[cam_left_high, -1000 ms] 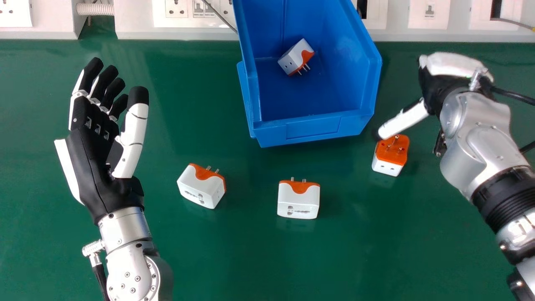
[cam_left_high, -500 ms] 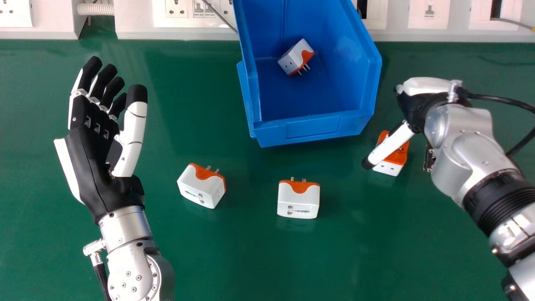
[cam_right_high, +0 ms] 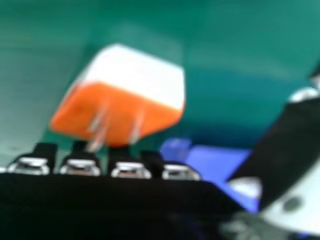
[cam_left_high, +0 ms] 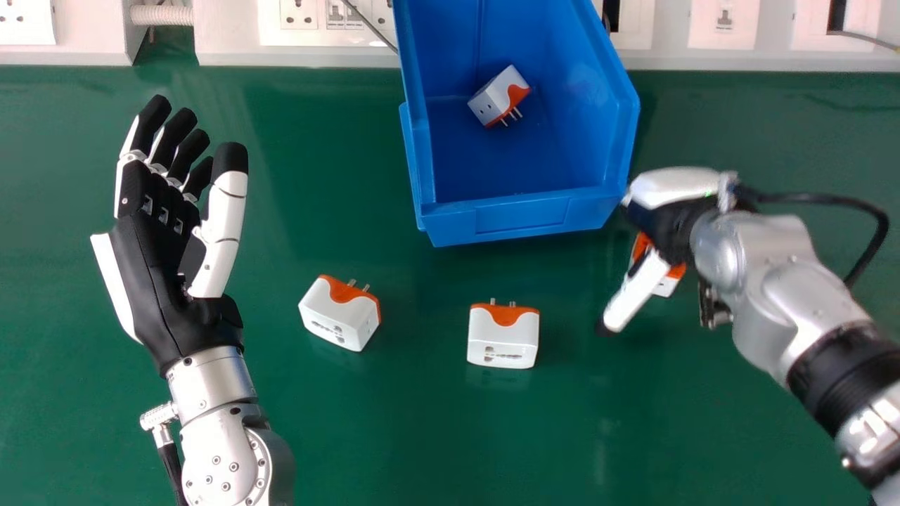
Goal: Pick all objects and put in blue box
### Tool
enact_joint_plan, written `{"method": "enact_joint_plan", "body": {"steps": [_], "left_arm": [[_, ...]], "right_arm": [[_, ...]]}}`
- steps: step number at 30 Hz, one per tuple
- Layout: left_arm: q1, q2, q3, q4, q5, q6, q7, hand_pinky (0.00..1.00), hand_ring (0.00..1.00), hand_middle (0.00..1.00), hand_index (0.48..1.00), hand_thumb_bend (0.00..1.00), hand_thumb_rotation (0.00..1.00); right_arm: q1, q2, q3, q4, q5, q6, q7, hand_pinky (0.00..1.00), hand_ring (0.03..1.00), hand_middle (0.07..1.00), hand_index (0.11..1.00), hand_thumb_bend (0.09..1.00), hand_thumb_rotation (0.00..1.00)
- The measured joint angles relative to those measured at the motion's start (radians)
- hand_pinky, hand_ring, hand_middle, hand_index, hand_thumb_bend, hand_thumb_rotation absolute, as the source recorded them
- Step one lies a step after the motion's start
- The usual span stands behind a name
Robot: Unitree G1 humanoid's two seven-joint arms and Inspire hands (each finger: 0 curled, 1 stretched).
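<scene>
While our R hand (cam_left_high: pixel 661 221) hangs over the R plug adapter (cam_left_high: pixel 666 284) on the green tabletop (cam_left_high: pixel 394 422), partly hiding it from the head cam., we have its thumb straight & well apart from the fingers. In the R hand view we see that adapter, white w/ an orange face, its metal prongs toward our fingers; whether we're touching it, we can't tell. It sits near the front R corner of the blue box (cam_left_high: pixel 520 214).

One plug adapter (cam_left_high: pixel 499 98) is in the box already, tilted, prongs toward the front R. In front of the box we've 2 more on the table: the L plug adapter (cam_left_high: pixel 339 316), turned at an angle, & the mid. plug adapter (cam_left_high: pixel 503 341), approx. square to us, both w/ orange face & prongs toward the back. Our L hand (cam_left_high: pixel 158 274) is at the L side, fingers & thumb extended. Along the back edge we see white trunking (cam_left_high: pixel 232 56) w/ sockets.
</scene>
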Motion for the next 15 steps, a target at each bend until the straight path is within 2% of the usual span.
{"method": "enact_joint_plan", "body": {"steps": [5,15], "left_arm": [[-0.001,0.000,0.000,0.001,0.000,-0.001,0.000,0.79,0.80,0.81,0.815,0.70,0.40],[-0.010,0.000,0.001,0.024,-0.001,-0.004,-0.002,0.79,0.80,0.81,0.815,0.70,0.40]], "right_arm": [[-0.012,-0.010,0.034,0.071,-0.046,-0.071,-0.053,1.00,1.000,1.000,1.000,1.000,0.34],[-0.028,-0.002,0.038,0.133,-0.076,-0.079,-0.067,1.00,1.000,1.000,1.000,1.000,0.30]]}}
